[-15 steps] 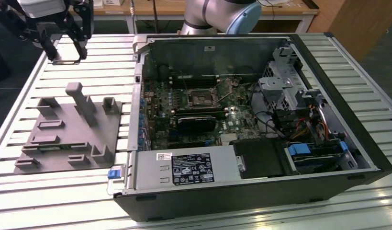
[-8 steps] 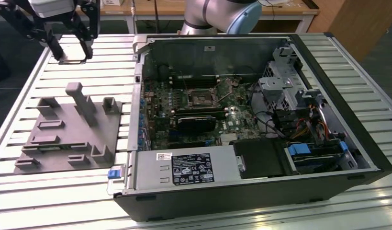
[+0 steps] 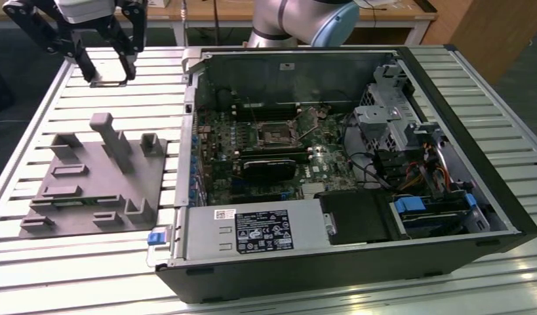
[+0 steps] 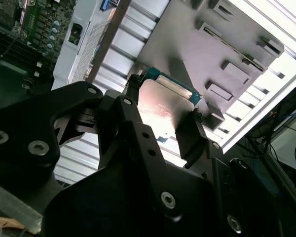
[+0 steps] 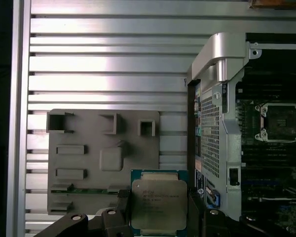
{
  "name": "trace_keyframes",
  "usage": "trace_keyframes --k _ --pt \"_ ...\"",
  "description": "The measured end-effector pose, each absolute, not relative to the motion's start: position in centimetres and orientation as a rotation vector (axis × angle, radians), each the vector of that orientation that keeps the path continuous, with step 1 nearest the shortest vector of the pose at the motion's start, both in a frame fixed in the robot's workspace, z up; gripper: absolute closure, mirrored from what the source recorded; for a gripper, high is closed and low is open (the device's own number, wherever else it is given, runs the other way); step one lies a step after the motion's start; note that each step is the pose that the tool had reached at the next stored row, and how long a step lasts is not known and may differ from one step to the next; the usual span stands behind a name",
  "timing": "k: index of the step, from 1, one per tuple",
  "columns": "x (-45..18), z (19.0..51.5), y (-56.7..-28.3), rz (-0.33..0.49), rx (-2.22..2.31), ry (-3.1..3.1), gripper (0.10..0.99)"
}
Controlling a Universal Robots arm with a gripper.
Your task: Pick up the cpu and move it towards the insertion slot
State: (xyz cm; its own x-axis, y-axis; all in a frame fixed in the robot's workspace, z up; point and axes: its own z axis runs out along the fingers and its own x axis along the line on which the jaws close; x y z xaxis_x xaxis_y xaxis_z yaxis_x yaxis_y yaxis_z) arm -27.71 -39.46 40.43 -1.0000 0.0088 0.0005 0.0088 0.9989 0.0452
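cpu (image 5: 159,204): silvery-grey top, green rim | fixture (image 5: 89,158): grey | fingers (image 3: 100,64): black

Gripper (image 3: 108,67): I'm seeing it hanging above the slatted table (image 3: 102,105), beyond the far side of the grey fixture plate (image 3: 98,180), its black fingers pinching a small pale flat piece, which I'm taking for the cpu (image 3: 109,82).
Fixture plate: it's lying flat on the table, just beside the computer case (image 3: 338,170), on the exterior view's left of it.
Case: it's lying open on its side, showing me the motherboard.
Insertion slot (image 3: 275,132): it's sitting inside the case, well apart from the plate, with a black card (image 3: 270,168) just nearer the camera.
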Motion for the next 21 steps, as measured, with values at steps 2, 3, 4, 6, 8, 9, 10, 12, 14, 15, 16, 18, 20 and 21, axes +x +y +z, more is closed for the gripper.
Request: trace_keyframes --k 2,3,4,6,8,9,10,12,14,15,16,18,20,21 --pt "-27.4 40.4 -39.4 -0.071 -0.014 -3.141 0.541" --pt "-27.3 40.4 -39.4 -0.071 -0.014 -3.140 0.541" --pt "-27.1 40.4 -39.4 -0.071 -0.014 -3.141 0.541" --pt "-26.9 40.4 -39.4 -0.071 -0.014 -3.141 0.541" --pt "-26.6 40.4 -39.4 -0.071 -0.014 -3.140 0.541" --pt "-26.4 40.4 -39.4 -0.071 -0.014 -3.141 0.541" --pt "-26.3 40.4 -39.4 -0.071 -0.014 -3.140 0.541" --pt "-26.0 40.4 -39.4 -0.071 -0.014 -3.141 0.541" --pt "-25.7 40.4 -39.4 -0.071 -0.014 -3.140 0.541" --pt "-25.5 40.4 -39.4 -0.071 -0.014 -3.141 0.541" --pt "-25.4 40.4 -39.4 -0.071 -0.014 -3.141 0.541" --pt "-25.1 40.4 -39.4 -0.071 -0.014 -3.141 0.541" --pt "-24.8 40.4 -39.4 -0.071 -0.014 -3.141 0.541" --pt "-24.7 40.4 -39.4 -0.071 -0.014 -3.140 0.541"
